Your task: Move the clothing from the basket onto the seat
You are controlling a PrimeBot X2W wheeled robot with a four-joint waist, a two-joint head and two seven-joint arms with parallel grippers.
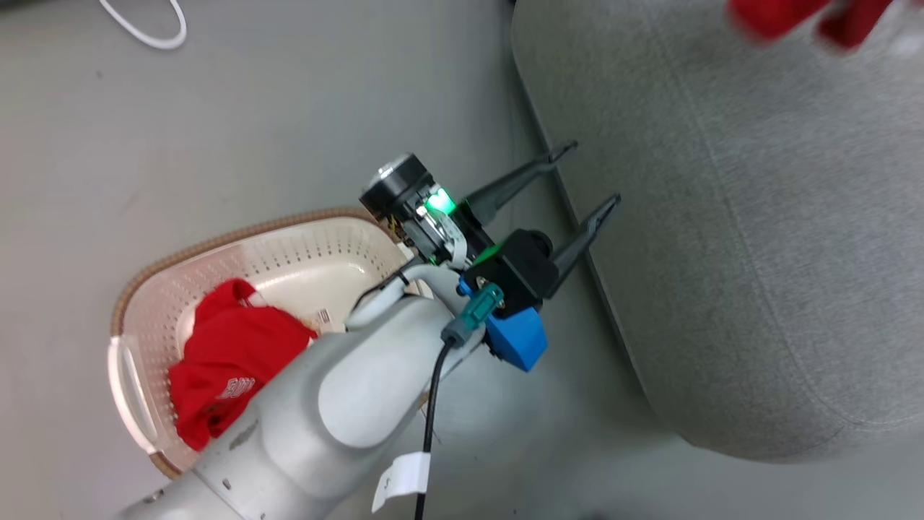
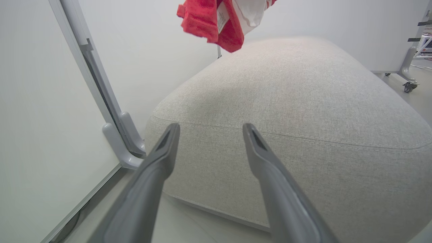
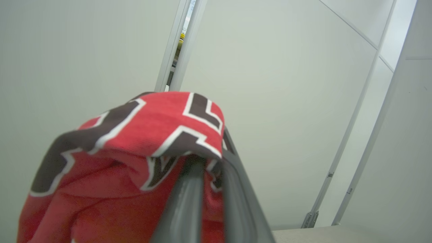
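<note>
One red garment lies crumpled in the cream basket at the lower left of the head view. My left gripper is open and empty, its fingers reaching from beside the basket to the near edge of the grey seat. The left wrist view shows the same open gripper facing the seat. The other red garment, with black-and-white numerals, is draped over my right gripper, which is shut on it. That garment hangs above the seat, and a blurred part of it shows at the head view's top right.
Grey floor lies between basket and seat. A white cable loop lies on the floor at the upper left. Pale partition panels with a metal foot stand beside the seat, and a wheeled stand leg is at its far right.
</note>
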